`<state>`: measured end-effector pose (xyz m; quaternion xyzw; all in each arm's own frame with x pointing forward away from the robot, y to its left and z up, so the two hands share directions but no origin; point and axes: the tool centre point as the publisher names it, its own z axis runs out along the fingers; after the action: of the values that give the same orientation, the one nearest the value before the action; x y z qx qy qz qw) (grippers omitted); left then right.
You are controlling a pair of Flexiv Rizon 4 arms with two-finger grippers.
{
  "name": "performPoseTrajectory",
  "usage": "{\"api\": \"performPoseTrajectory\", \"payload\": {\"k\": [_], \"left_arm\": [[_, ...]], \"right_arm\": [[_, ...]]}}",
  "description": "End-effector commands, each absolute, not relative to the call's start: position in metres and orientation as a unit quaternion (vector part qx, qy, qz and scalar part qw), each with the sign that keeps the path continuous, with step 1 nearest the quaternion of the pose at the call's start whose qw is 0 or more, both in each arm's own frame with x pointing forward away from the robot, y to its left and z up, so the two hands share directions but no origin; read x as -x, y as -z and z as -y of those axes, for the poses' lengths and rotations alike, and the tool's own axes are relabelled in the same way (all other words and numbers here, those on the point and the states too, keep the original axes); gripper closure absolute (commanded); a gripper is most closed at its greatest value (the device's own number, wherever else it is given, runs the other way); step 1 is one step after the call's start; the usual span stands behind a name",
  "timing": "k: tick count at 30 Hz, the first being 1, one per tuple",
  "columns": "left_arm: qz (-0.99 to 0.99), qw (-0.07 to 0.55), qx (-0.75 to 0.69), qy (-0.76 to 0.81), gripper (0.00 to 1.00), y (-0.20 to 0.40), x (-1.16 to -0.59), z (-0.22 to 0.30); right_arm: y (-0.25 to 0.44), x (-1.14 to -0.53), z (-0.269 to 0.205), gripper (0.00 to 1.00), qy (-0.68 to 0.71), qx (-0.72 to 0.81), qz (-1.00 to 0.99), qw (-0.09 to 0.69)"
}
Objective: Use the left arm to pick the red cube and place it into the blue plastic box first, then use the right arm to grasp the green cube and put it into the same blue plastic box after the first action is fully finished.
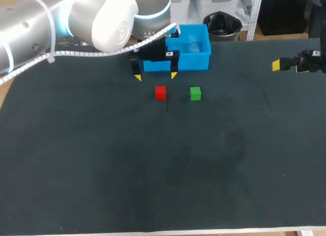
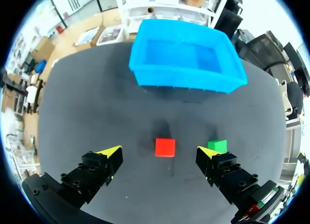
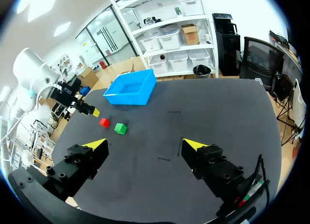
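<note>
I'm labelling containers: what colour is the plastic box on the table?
The plastic box is bright blue, clearest in the left wrist view.

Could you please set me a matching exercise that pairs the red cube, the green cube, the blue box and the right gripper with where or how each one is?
Things:
1. red cube
2. green cube
3. blue plastic box
4. right gripper

Places or states:
A. open, near the right edge of the table, far from both cubes
B. empty, behind the cubes
C. on the table, centred ahead of the open left gripper
D. on the table, right of the other cube

Pairs: 1-C; 2-D; 3-B; 4-A.
</note>
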<state>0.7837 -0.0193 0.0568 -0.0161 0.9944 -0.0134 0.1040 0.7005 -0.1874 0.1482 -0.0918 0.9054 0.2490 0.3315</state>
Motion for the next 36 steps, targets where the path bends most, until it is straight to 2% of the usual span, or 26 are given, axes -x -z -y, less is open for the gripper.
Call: {"api": "performPoseTrajectory", "payload": {"k": [1,28,29,30,31,32,33,36], "left_arm": [[-0.995,0.099,0.015,0.010,0.00,-0.045,-0.788,0.022],[-0.997,0.074,0.020,-0.012,0.00,0.012,-0.788,0.024],[-0.997,0.073,0.020,-0.012,0.23,0.013,-0.788,0.024],[-0.997,0.072,0.021,-0.013,0.53,0.015,-0.787,0.024],[-0.997,0.071,0.022,-0.013,0.61,0.016,-0.788,0.023],[-0.997,0.070,0.022,-0.013,0.83,0.017,-0.787,0.023],[-0.997,0.070,0.022,-0.013,1.00,0.019,-0.787,0.023],[-0.997,0.068,0.024,-0.014,1.00,0.021,-0.787,0.022]], "right_arm": [[-0.149,-0.700,0.186,0.00,-0.246,0.090,-0.907,0.331],[-0.149,-0.700,0.186,0.00,-0.246,0.090,-0.907,0.331],[-0.149,-0.700,0.186,0.00,-0.246,0.090,-0.907,0.331],[-0.149,-0.700,0.186,0.00,-0.246,0.090,-0.907,0.331],[-0.149,-0.700,0.186,0.00,-0.246,0.090,-0.907,0.331],[-0.149,-0.700,0.186,0.00,-0.246,0.090,-0.907,0.331],[-0.149,-0.700,0.186,0.00,-0.246,0.090,-0.907,0.331],[-0.149,-0.700,0.186,0.00,-0.246,0.090,-0.907,0.331]]}}
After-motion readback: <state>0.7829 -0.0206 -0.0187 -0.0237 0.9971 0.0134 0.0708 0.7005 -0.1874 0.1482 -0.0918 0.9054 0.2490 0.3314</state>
